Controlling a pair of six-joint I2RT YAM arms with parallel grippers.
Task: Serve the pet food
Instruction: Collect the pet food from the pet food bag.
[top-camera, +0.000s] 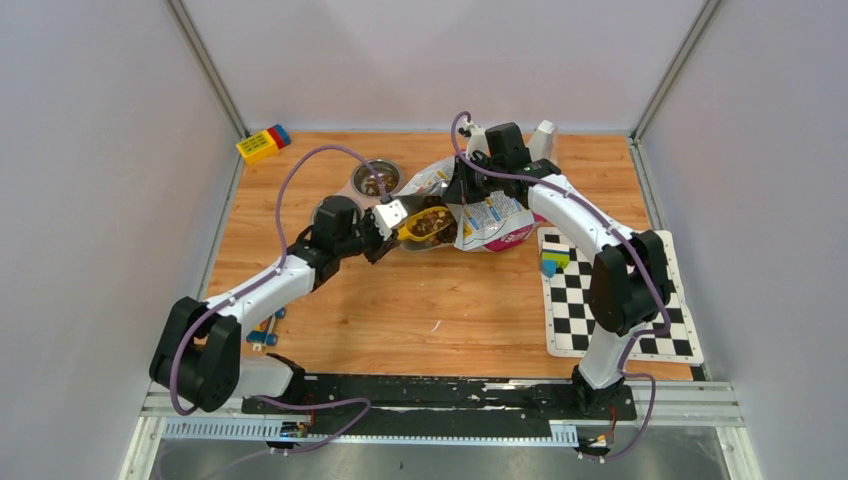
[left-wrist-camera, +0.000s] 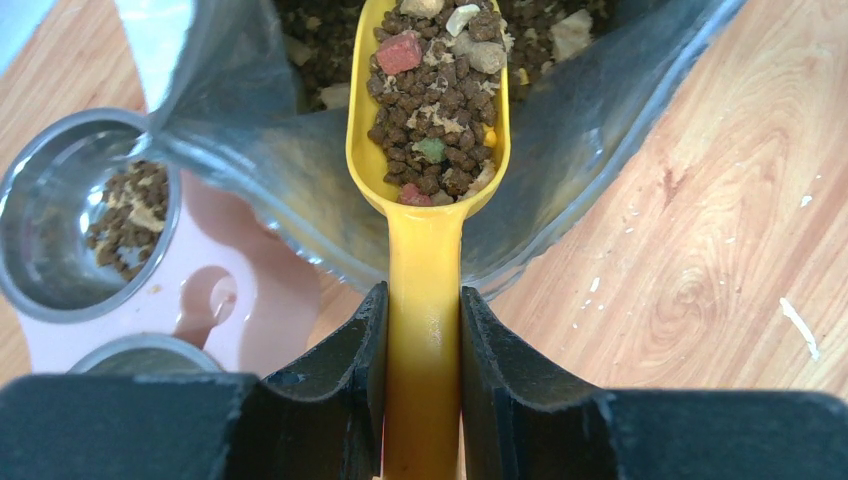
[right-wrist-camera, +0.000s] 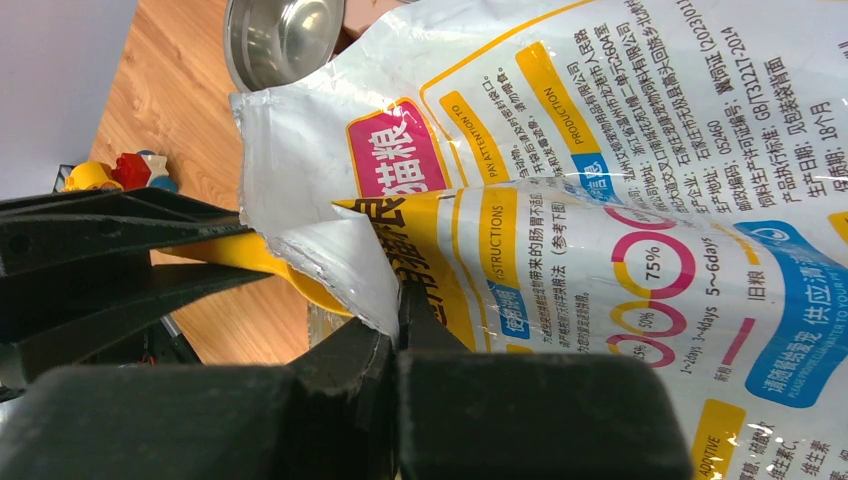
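Left gripper (left-wrist-camera: 423, 300) is part-closed, clamped on the handle of the yellow scoop (left-wrist-camera: 425, 240), with a finger tight on each side. The scoop head sits in the mouth of the bag (left-wrist-camera: 250, 170), heaped with pet food (left-wrist-camera: 435, 110): brown pieces plus a few coloured bits. Right gripper (right-wrist-camera: 400, 310) is fully closed, pinching the torn edge of the bag's upper flap and holding the mouth open. The bag lies on its side toward the far edge of the desk (top-camera: 450, 310), about mid-width, with more food loose inside behind the scoop. Pink double bowl (left-wrist-camera: 275, 300) is just left of the bag, touching it or tucked under its lip; can't tell which. One steel cup (left-wrist-camera: 50, 170) already has a thin layer of kibble (left-wrist-camera: 125, 215), well short of full. The other cup shows only a sliver of rim, so you can't tell its fill. My read: you're mid-task, scoop loaded but not yet out of the bag. Left to do: lift it clear and level, carry it left over a cup, tip it. Watch the heaped load, since any wrist roll likely spills onto the desk.
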